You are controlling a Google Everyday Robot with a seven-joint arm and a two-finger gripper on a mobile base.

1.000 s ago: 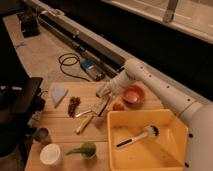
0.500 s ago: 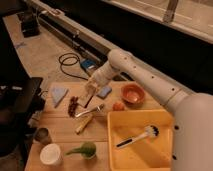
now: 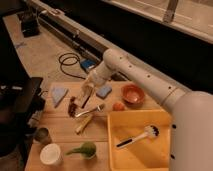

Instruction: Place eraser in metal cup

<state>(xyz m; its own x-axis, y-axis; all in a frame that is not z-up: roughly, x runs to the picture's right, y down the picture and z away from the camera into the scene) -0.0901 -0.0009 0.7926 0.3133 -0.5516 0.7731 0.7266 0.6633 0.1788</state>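
My gripper [image 3: 86, 89] hangs from the white arm over the back middle of the wooden table [image 3: 60, 125], pointing down and to the left. It is shut on the eraser [image 3: 87, 95], a tan oblong block that slants down from the fingers well above the tabletop. The metal cup [image 3: 42, 135], small and dull grey, stands upright near the table's front left edge, well to the left of and nearer than the gripper.
A white tub [image 3: 50, 153] and a green thing [image 3: 85, 149] sit at the front left. A yellow banana-like thing [image 3: 84, 125], a silver utensil [image 3: 92, 110], a dark red item [image 3: 73, 106], a blue pad [image 3: 104, 91], a light blue cloth [image 3: 59, 94], an orange bowl [image 3: 132, 93] and a yellow bin [image 3: 150, 155] holding a brush surround the gripper.
The arm has swung left across the back of the table, carrying the eraser away from the orange bowl and past the blue pad. The gripper stays shut.
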